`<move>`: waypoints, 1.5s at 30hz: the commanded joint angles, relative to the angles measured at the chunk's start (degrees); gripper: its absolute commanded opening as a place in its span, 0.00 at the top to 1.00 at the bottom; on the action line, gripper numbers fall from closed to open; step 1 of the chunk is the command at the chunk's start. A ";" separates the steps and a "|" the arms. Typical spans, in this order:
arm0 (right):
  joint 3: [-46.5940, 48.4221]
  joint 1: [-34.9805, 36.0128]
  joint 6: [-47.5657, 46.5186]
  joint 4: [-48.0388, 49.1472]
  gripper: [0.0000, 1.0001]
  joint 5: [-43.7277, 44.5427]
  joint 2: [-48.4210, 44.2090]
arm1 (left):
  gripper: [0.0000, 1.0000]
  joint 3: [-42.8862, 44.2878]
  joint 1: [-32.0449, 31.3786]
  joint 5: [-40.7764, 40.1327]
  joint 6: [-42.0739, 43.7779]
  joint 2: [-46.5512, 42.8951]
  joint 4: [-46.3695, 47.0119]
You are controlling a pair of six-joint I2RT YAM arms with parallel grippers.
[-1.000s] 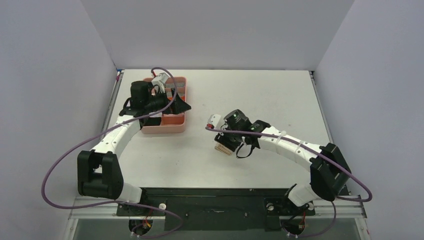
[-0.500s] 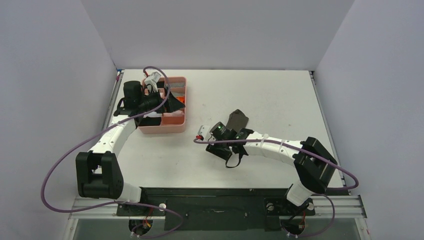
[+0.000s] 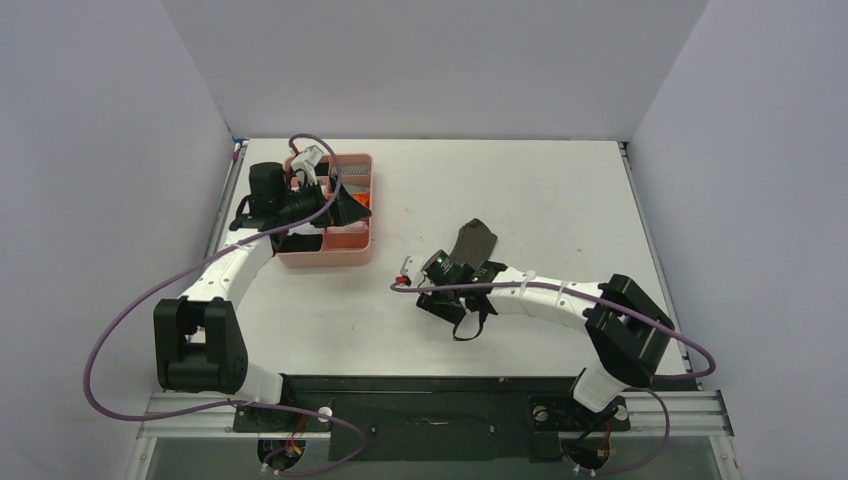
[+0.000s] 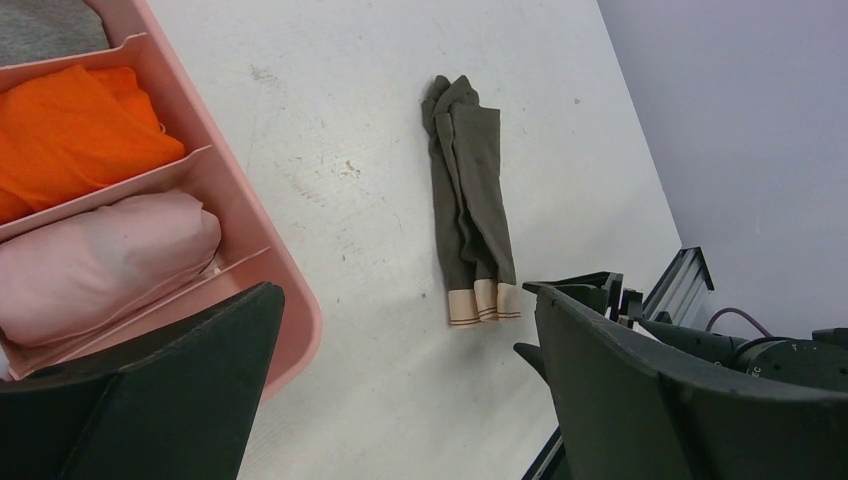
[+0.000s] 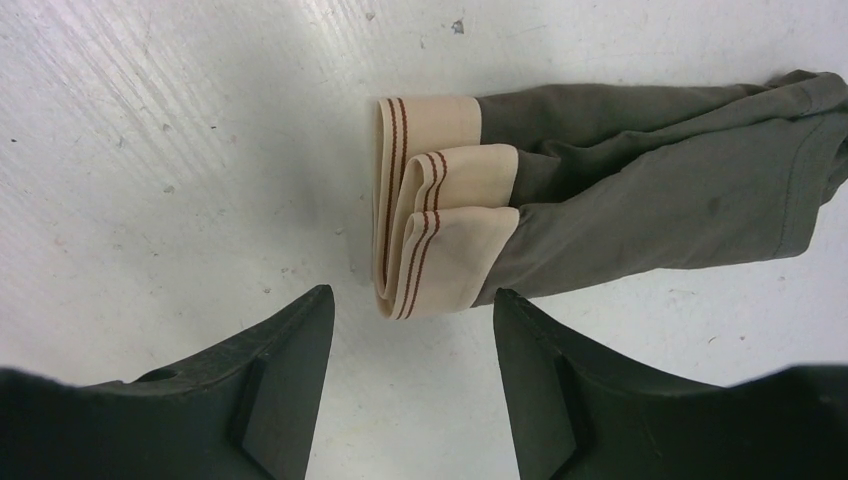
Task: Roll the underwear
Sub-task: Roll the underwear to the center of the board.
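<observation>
The underwear [image 3: 474, 243] lies on the table as a long folded strip of dark grey-brown cloth [image 4: 470, 190]. Its beige waistband [image 5: 440, 230], with thin red stripes, is folded in three layers. My right gripper [image 5: 412, 297] is open and low over the waistband end [image 3: 446, 302]. Its tips flank the folded edge without touching it. My left gripper [image 4: 408, 295] hangs wide open and empty over the right edge of the pink tray [image 3: 330, 257]. In the top view the right gripper hides the waistband.
The pink tray [image 4: 300, 320] has dividers and holds an orange rolled cloth [image 4: 70, 120], a pink rolled cloth [image 4: 100, 265] and a grey one [image 4: 45, 25]. The left arm's purple cable [image 3: 130, 310] loops out to the left. Grey walls enclose the table.
My right gripper has drawn back from over the cloth toward the near left, uncovering the dark strip, and its jaws have widened slightly. The left gripper has shifted a little left over the tray.
</observation>
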 commanded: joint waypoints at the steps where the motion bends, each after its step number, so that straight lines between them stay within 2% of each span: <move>1: -0.67 0.59 0.22 0.27 0.44 1.56 0.14 | 0.03 1.32 0.30 1.26 -0.33 0.44 2.15; 10: -0.04 0.90 0.21 0.28 0.52 1.57 2.66 | 0.03 0.83 0.36 1.39 -0.34 0.26 2.38; 24: 2.35 0.79 -1.25 0.21 0.58 3.18 5.58 | 0.03 0.24 0.37 1.88 -0.22 -0.09 2.75; 34: 2.15 0.38 -2.09 0.09 0.69 3.31 7.68 | 0.03 0.07 0.37 2.20 0.03 0.09 2.96; 39: 2.17 0.25 -2.05 0.24 0.79 3.23 8.96 | 0.03 0.26 0.37 2.18 1.10 0.04 2.21; 45: 2.56 -0.01 -1.83 -0.28 0.99 2.50 9.11 | 0.03 0.42 0.46 1.65 4.49 -0.27 0.22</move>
